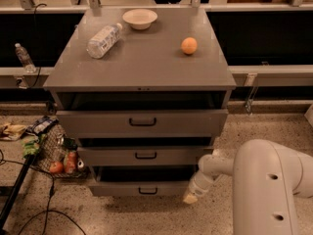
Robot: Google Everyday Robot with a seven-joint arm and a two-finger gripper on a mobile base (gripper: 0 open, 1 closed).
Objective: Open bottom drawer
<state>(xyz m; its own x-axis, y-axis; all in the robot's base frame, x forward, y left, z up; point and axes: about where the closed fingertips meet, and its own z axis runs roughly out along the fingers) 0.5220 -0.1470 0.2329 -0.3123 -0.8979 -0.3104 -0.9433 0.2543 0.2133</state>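
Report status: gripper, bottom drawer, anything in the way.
Gripper low, at right end of the bottom drawer, off its handle. Drawer partly out, dark gap above. Wire basket on floor to its left, not blocking.

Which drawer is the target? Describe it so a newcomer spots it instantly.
Start at the grey cabinet with the orange on top. Of its three stacked drawers, the bottom drawer sits nearest the floor, with the gripper by its right end. It is the smallest front, with a small black handle.

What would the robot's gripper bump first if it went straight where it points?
Probably the floor: the gripper, at the right end of the bottom drawer, points down and left. Depth is unclear.
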